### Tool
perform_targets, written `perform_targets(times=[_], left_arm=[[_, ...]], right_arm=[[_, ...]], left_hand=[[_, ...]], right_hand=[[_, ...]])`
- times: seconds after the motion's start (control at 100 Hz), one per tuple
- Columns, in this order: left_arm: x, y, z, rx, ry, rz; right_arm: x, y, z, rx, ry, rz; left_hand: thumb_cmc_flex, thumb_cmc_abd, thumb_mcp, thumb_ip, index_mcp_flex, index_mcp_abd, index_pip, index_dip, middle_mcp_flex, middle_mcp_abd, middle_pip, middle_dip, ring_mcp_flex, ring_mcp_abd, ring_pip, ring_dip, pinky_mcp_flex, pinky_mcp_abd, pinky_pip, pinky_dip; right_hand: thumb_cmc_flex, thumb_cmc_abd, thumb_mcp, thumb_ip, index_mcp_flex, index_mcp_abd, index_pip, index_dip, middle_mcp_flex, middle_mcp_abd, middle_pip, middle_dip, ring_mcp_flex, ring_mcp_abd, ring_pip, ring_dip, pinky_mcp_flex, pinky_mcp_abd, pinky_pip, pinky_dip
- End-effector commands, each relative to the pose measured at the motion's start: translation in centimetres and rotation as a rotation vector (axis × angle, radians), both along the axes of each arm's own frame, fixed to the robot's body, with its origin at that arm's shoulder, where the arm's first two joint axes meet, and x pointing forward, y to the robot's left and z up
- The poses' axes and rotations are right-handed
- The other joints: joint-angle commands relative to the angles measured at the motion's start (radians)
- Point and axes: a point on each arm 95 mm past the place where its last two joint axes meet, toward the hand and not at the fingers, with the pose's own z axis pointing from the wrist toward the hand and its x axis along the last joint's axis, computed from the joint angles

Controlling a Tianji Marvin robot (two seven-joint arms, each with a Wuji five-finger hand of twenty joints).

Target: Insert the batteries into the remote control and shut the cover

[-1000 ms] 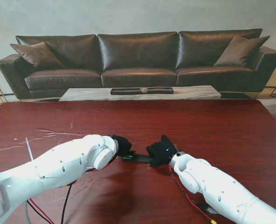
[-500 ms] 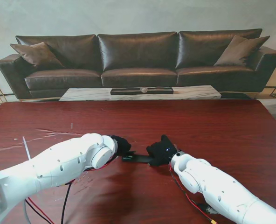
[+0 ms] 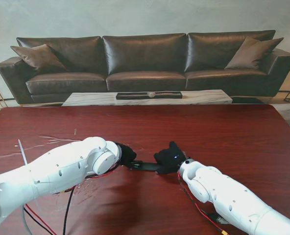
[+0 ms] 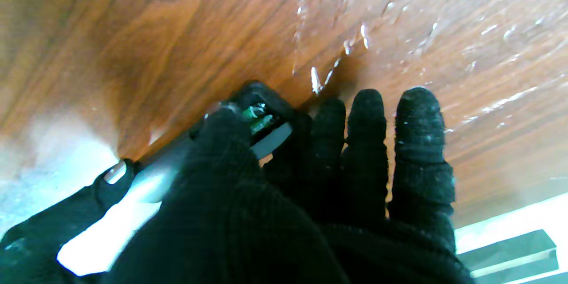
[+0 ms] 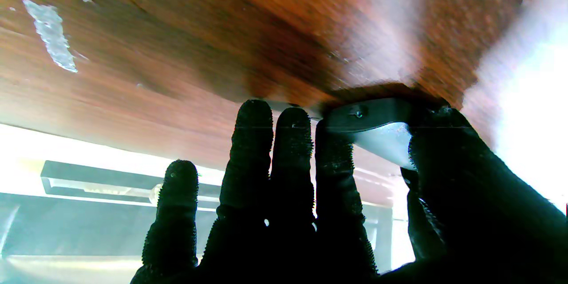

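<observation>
Left hand: the left hand (image 3: 125, 153) is resting at one end of the remote control (image 3: 146, 165), its thumb (image 4: 226, 135) pressed over the open battery end while the other fingers sit alongside, against the table (image 3: 223, 132).
Right hand: the right hand (image 3: 170, 157) clamps the opposite end of the remote, with the thumb on one face and fingers behind it; in the right wrist view that end shows a small screw in the casing.
Remote's place: it lies low over the table, near its middle and about midway between the two arms, bridging the two black gloves. Whether it touches the wood I cannot tell.
Battery bay: the compartment (image 4: 259, 117) is open at the left-hand end. Something green and silvery shows inside it, partly under the thumb. It could be a battery or the contacts; I cannot tell which, nor how many cells are in.
Cover: no separate cover shows in any view. It may be hidden under a glove or out of frame.
Progress: I would judge this mid-task, in the battery-seating step, with the thumb seemingly pushing into the bay.
Still to do: the bay is plainly not shut, so any remaining cell has to go in, and then the cover must be closed.
</observation>
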Motion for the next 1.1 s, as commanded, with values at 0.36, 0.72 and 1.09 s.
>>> perform_targets(times=[0.36,0.72,1.09], left_arm=[[-1.16,1.39,-1.89,0.057,0.091,-0.012],[-1.61,1.47,-1.98,0.081,0.087,-0.037],[-1.52,0.96,-1.39,0.043,0.018,-0.018]], right_arm=[[-0.83,-0.80,-1.62,-0.035,0.037,-0.009],[-0.80,-0.84,-1.61,-0.035,0.035,-0.012],[-0.79,-0.81,-1.60,-0.032,0.036,-0.009]], left_hand=[[-0.054,0.039,-0.005,0.033,0.011,-0.231,-0.183,-0.051,-0.109,0.007,-0.095,-0.053,-0.088,0.032,-0.093,-0.043,-0.079,0.047,-0.073,0.042],[-0.021,0.013,0.003,0.047,-0.008,-0.235,-0.248,-0.112,-0.151,0.006,-0.132,-0.069,-0.121,0.019,-0.137,-0.067,-0.115,0.052,-0.119,0.044],[-0.104,0.033,-0.008,0.045,-0.066,-0.010,-0.293,-0.148,-0.223,0.035,-0.132,-0.061,-0.147,0.030,-0.138,-0.065,-0.122,0.041,-0.124,0.052]], right_hand=[[0.155,0.097,0.096,0.113,0.049,-0.171,0.100,0.035,-0.003,0.007,-0.036,-0.029,-0.016,-0.009,0.002,-0.006,-0.019,0.018,0.000,0.009],[0.155,0.098,0.095,0.113,0.049,-0.171,0.100,0.035,-0.003,0.008,-0.036,-0.029,-0.016,-0.008,0.002,-0.005,-0.019,0.019,0.000,0.009],[0.155,0.099,0.094,0.113,0.049,-0.171,0.100,0.034,-0.003,0.008,-0.036,-0.029,-0.016,-0.008,0.002,-0.006,-0.019,0.019,0.001,0.009]])
